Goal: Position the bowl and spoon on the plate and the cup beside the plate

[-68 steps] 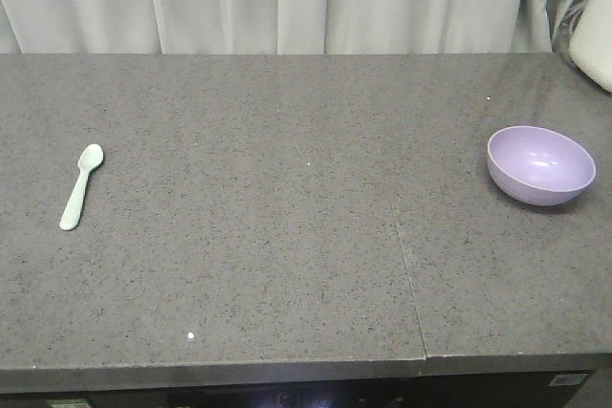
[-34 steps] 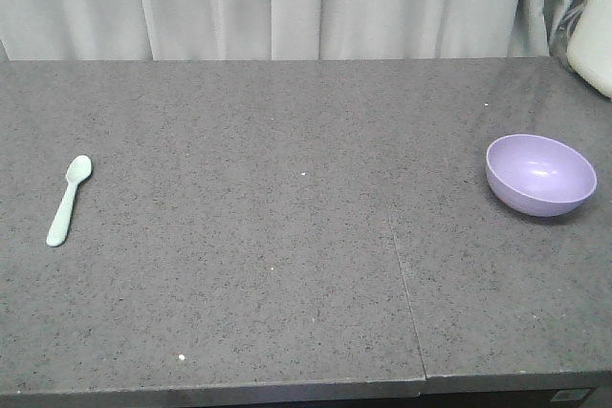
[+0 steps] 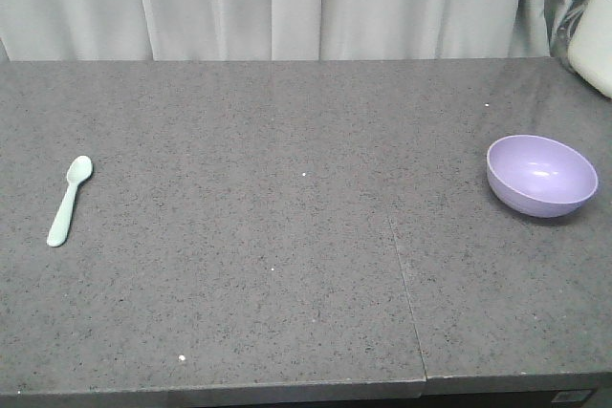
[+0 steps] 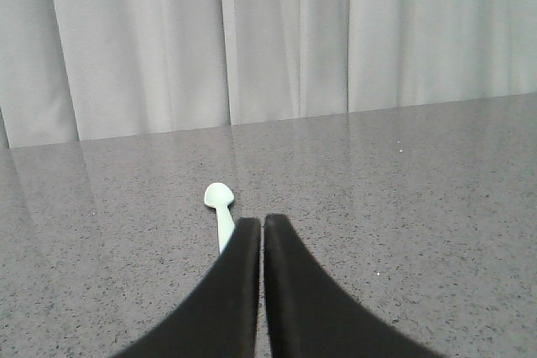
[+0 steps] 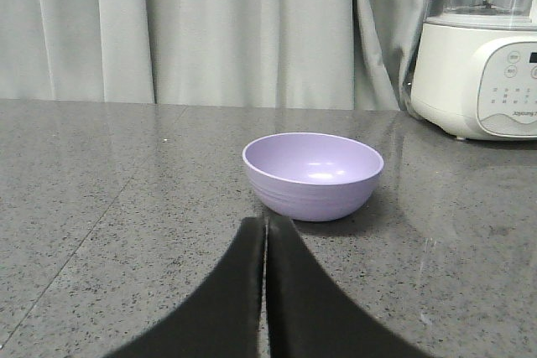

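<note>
The left end effector (image 4: 262, 222) is pinched shut and empty, with the spoon (image 4: 222, 211) just ahead. The right end effector (image 5: 266, 224) is also closed on nothing and faces the bowl (image 5: 313, 175). The flat spoon may skid if nudged. A wide swing at the bowl could clip the blender (image 5: 482, 81) at upper right. The middle of the worktop (image 3: 287, 265) is open; its front edge runs along the frame bottom. Neither plate nor cup shows.
</note>
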`<state>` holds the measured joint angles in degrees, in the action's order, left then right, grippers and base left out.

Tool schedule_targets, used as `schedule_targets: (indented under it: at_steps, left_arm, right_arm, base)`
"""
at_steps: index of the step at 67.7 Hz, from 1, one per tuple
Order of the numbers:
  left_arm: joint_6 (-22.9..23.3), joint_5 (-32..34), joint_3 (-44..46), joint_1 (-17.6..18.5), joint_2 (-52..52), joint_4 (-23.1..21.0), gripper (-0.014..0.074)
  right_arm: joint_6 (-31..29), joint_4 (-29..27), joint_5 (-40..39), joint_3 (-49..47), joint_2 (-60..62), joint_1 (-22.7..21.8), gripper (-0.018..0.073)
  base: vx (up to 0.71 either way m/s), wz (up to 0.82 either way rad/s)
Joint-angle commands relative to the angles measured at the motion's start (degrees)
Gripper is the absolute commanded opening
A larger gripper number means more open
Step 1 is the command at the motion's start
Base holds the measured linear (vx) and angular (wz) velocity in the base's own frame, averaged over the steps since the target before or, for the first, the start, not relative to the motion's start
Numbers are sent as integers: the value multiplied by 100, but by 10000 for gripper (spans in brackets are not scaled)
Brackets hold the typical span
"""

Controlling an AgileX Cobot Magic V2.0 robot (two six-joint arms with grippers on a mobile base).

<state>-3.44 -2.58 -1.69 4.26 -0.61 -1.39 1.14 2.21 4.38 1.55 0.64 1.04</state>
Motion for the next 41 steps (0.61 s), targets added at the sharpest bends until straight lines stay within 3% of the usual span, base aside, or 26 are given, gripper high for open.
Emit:
schedule_targets:
  at_steps: [1, 41]
  left_arm:
    - [53, 423, 154, 37, -43, -23, -6]
    - [53, 423, 154, 37, -43, -23, -6]
  right_arm:
    - [-8, 57, -438, 23, 80, -30, -4]
    - [-8, 57, -438, 23, 80, -30, -4]
  base:
    - [0, 1]
    - [0, 0]
